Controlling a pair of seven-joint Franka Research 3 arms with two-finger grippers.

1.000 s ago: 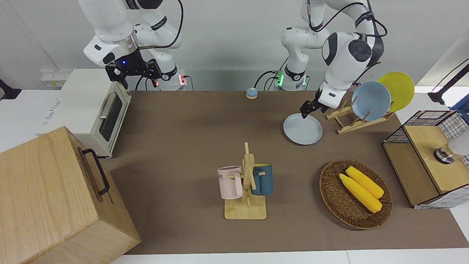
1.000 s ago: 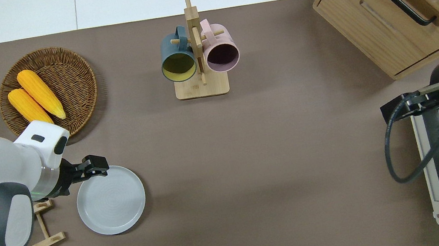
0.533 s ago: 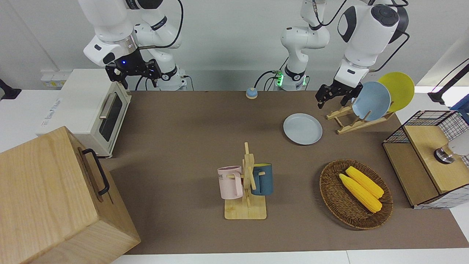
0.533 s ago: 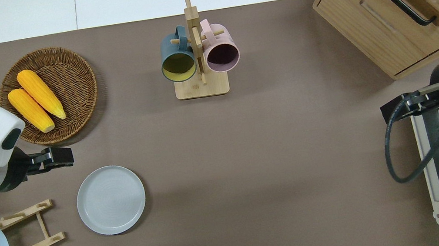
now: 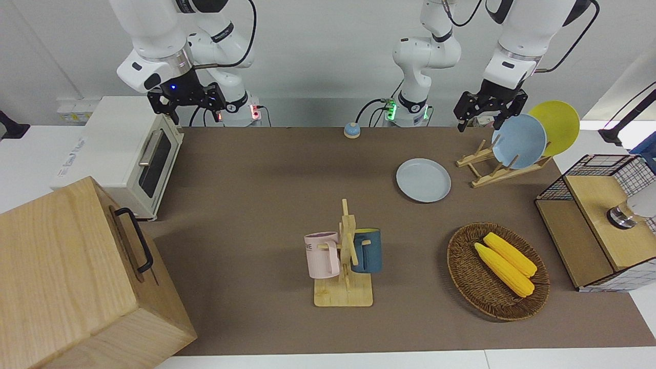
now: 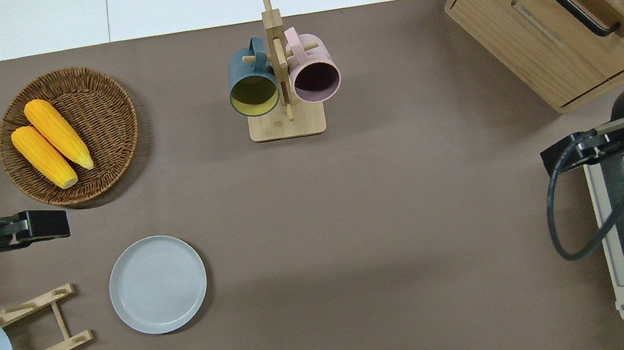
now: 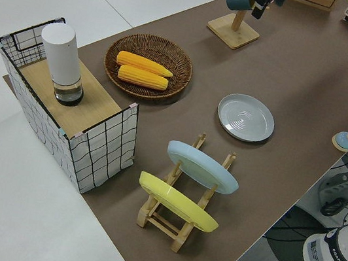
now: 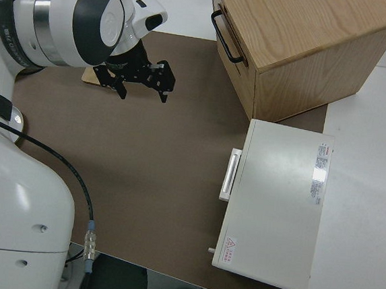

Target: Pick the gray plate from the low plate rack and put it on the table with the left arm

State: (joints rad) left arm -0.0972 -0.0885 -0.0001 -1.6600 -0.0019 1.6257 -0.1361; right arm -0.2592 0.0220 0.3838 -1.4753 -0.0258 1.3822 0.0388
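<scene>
Overhead view pretty much tells the story: the gray plate (image 6: 158, 284) is lying flat on the brown bench (image 6: 397, 236), just beside the low plate rack (image 6: 39, 331) on the side toward the middle of the bench, and nothing is touching it. So the pick and the place both look done to me.

The left tool (image 6: 47, 224) is up in the air over bare bench, between the wicker basket (image 6: 111, 94) with the two corn cobs (image 6: 50, 143) and the plate, well clear of both. In the front view the left tool (image 5: 488, 108) hangs high with its fingers spread wide and nothing between them. So it's let go of the plate.

The rack holds only the light blue plate (image 5: 518, 141) and the yellow plate (image 5: 556, 125), both leaning in their slots. The slots nearest the gray plate are bare pegs.

What's left, as far as I can judge: basically nothing for the plate itself, maybe just the left arm going to a rest pose. The plate sits level and not near any edge, so I wouldn't expect it to need fixing.

The right arm is parked, and its tool (image 8: 142, 80) looks open too.
</scene>
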